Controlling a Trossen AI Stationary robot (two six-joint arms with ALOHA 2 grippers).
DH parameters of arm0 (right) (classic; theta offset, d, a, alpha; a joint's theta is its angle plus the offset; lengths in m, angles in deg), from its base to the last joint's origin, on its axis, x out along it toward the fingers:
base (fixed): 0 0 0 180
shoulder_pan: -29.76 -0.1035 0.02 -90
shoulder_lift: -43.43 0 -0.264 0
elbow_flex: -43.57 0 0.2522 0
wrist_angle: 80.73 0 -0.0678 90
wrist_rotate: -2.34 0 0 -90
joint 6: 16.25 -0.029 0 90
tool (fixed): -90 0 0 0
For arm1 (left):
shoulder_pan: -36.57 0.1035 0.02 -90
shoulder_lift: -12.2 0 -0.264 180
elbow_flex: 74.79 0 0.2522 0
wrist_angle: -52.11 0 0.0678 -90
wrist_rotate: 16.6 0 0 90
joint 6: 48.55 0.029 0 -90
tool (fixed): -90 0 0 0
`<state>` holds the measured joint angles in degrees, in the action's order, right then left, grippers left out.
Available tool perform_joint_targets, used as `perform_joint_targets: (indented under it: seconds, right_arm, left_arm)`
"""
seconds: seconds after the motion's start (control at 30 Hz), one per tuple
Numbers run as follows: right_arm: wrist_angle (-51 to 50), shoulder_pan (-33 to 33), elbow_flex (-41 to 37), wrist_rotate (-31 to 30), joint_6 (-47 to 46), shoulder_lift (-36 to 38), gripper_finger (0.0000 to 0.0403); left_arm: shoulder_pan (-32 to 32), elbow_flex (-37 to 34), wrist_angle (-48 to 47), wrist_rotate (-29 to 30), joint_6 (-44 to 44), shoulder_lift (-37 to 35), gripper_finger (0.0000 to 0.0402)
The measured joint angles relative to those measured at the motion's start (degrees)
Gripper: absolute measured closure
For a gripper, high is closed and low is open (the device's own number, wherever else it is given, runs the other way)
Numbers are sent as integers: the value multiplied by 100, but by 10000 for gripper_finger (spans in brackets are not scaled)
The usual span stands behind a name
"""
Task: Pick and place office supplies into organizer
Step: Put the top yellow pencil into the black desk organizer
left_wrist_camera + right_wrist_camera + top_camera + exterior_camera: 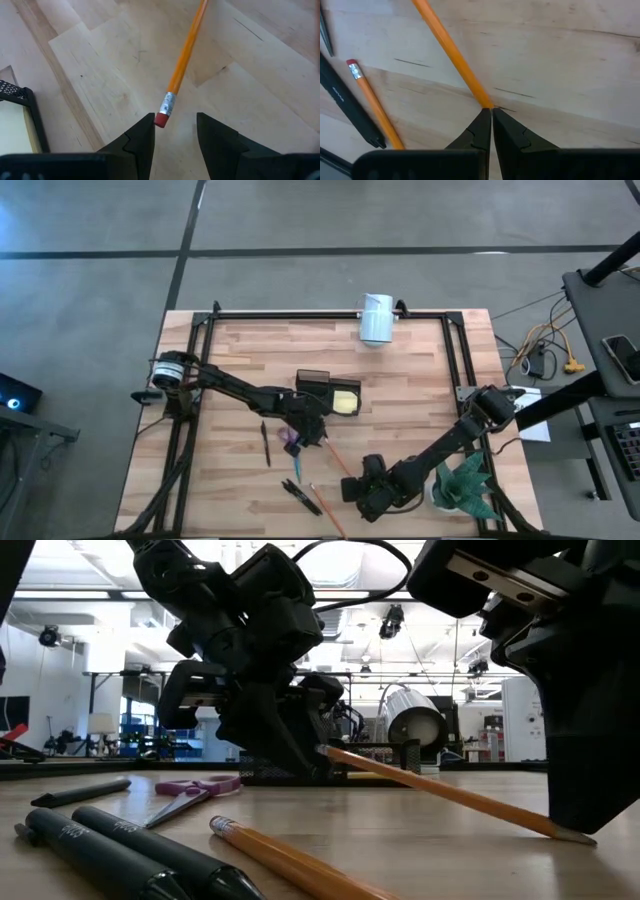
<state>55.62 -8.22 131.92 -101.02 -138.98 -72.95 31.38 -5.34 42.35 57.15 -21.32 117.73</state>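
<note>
Black compartment organizer (322,392) sat mid-table, yellow sticky pad (345,402) lay inside its right cell, orange pencil (184,57) tilted with eraser end raised, second orange pencil (374,110) lay flat, purple-handled scissors (192,794) flat nearby, black pens (125,855) lay side by side

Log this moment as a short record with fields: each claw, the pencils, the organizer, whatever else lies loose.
left claw: open, eraser end of the raised pencil just in front of the gap
right claw: shut, at that pencil's other end, near the table
second pencil: flat on the table
organizer: yellow sticky-note pad inside
scissors: purple handles, on the table
pens: dark, lying on the table in the low view's foreground
</note>
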Motion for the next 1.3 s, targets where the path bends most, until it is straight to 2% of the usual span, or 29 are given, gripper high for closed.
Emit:
perform_joint_targets:
  seconds: [1.3]
  right_arm:
    - [46, 0, -9, 31, -27, -25, 392]
  left_arm:
    - [-2, 257, -240, -153, 70, 24, 275]
